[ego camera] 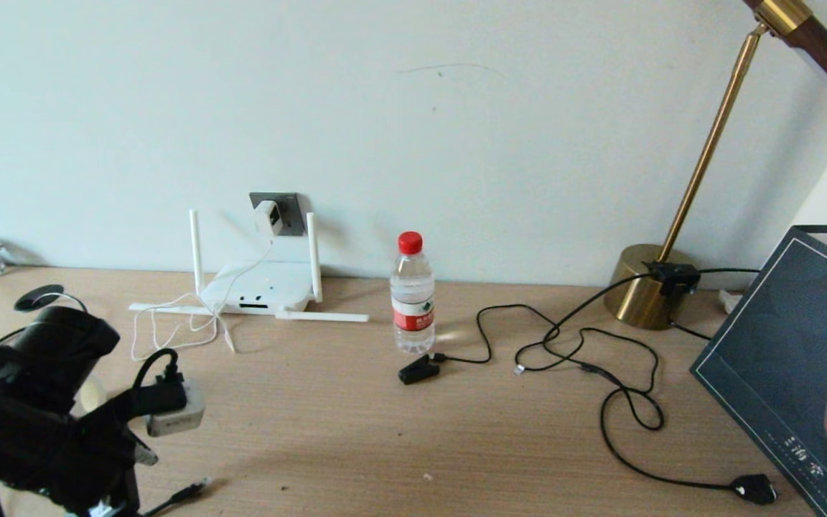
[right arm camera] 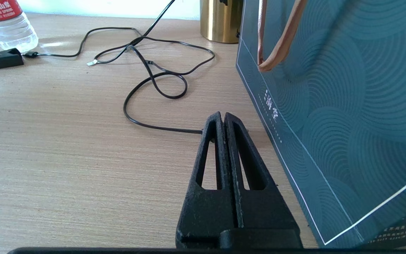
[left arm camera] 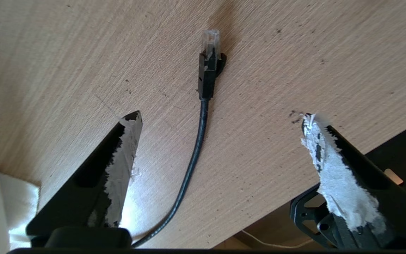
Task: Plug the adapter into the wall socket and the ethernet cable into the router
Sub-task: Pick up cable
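Desk (ego camera: 356, 431) of pale wood meets white wall (ego camera: 413, 108); left gripper (left arm camera: 220, 127) gapes, right gripper (right arm camera: 224, 118) closed.

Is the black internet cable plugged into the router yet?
No. The ethernet cable lies loose on the table, its clear plug bare; the router stands apart.

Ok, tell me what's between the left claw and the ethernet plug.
Nothing visible: the left claw is open over bare desk, and the ethernet cable lies loose between its fingers, plug pointing away.
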